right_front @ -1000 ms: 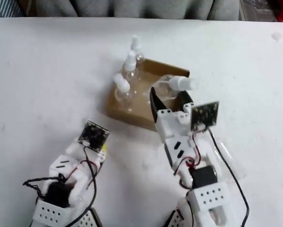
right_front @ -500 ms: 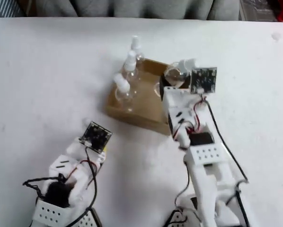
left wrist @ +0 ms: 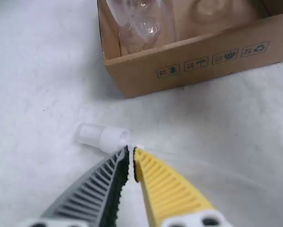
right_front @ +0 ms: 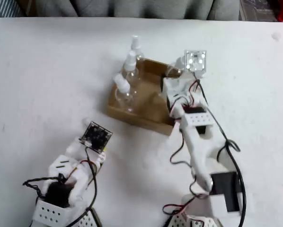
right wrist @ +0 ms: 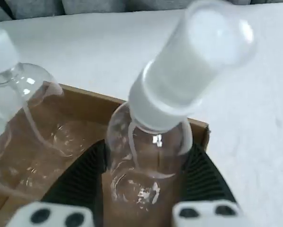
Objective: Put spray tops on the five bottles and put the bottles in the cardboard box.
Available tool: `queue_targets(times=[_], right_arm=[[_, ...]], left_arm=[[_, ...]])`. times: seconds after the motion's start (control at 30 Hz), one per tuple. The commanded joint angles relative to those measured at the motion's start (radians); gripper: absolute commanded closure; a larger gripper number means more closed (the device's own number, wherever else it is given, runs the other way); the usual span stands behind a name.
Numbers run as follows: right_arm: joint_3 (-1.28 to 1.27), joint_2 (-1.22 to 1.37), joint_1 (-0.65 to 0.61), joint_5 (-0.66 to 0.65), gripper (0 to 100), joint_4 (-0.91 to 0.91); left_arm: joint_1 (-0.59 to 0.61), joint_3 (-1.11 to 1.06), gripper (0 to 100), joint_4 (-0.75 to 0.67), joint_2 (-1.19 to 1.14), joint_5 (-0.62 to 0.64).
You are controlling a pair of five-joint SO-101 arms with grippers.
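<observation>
— What did the right arm have?

— My right gripper [right wrist: 144,189] was clamped around a clear bottle [right wrist: 148,156], one dark finger on each side. Its spray top [right wrist: 198,52] was already on. The bottle was at the corner of the cardboard box [right_front: 141,109] that faced the far right of the worktop [right_front: 47,61]. Its base was hidden behind the gripper, so I couldn't tell whether it touched the box floor. From above, the wrist's camera board [right_front: 195,61] covered most of it.

— And the rest of the box?

— Three capped bottles [right_front: 130,64] stood upright in a row along the box side nearest the worktop's left edge. On the right wrist camera one of them was cut off at the frame edge.

— Left arm?

— It sat by the worktop's near edge, left of the box. My left gripper [left wrist: 130,153] had its jaws pressed together. The tips were against the base of a loose spray top [left wrist: 101,136] lying on the worktop just short of the box. Whether they pinched its thin tube, I couldn't make out.
</observation>
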State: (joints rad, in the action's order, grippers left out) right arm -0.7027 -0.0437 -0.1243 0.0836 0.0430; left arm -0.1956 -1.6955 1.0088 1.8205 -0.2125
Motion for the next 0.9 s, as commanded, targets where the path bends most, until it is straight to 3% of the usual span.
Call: queue_targets(times=[0.0,0.17,0.73,0.87], right_arm=[[0.097,0.041,0.021,-0.014,98.2,-0.025],[0.121,0.077,-0.004,-0.138,98.2,-0.033],[0.124,0.248,-0.008,-0.157,98.2,-0.237],[0.123,0.249,-0.021,-0.258,98.2,-0.234]], left_arm=[[0.008,0.003,98,-0.002,0.005,-0.009],[0.008,0.003,98,-0.002,0.005,-0.009],[0.008,0.003,98,-0.003,0.005,-0.009],[0.008,0.003,98,-0.003,0.005,-0.009]])
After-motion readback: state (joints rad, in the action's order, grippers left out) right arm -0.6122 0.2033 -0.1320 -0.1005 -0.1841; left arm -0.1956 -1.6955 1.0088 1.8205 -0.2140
